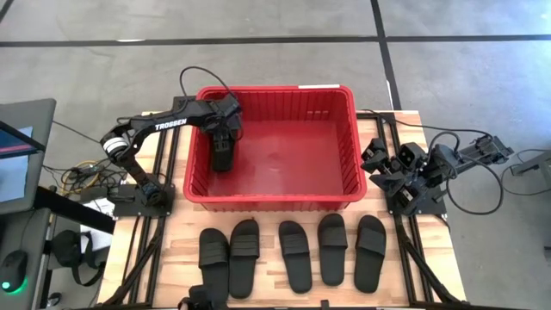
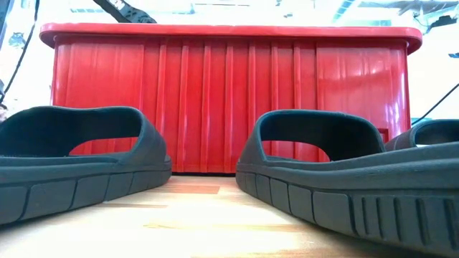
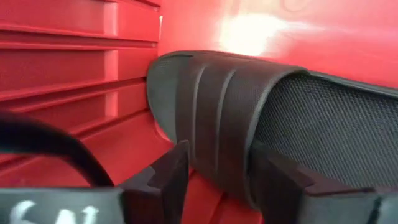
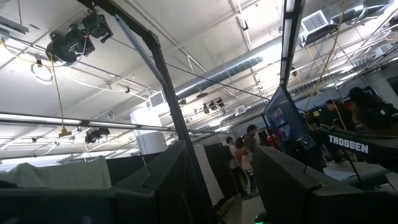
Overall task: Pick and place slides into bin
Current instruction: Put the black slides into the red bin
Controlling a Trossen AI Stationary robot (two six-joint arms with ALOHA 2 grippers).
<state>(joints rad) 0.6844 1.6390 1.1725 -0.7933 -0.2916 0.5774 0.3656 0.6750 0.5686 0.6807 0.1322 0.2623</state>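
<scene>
The left gripper reaches down inside the red bin, near its left wall, with its fingers opening around the edge of one black slide; in the left wrist view the slide's ribbed strap and textured footbed stand between the two fingers, just above the bin's red floor and close to the ribbed wall. The bin sits in the middle of the wooden table. Five more slides lie in a row on the table in front of the bin, side by side, the two leftmost touching and the others apart; two of them fill the foreground of the low view, with the bin's slotted side behind. The right gripper waits folded at the table's right edge, beside the bin, its fingers apart and holding nothing
</scene>
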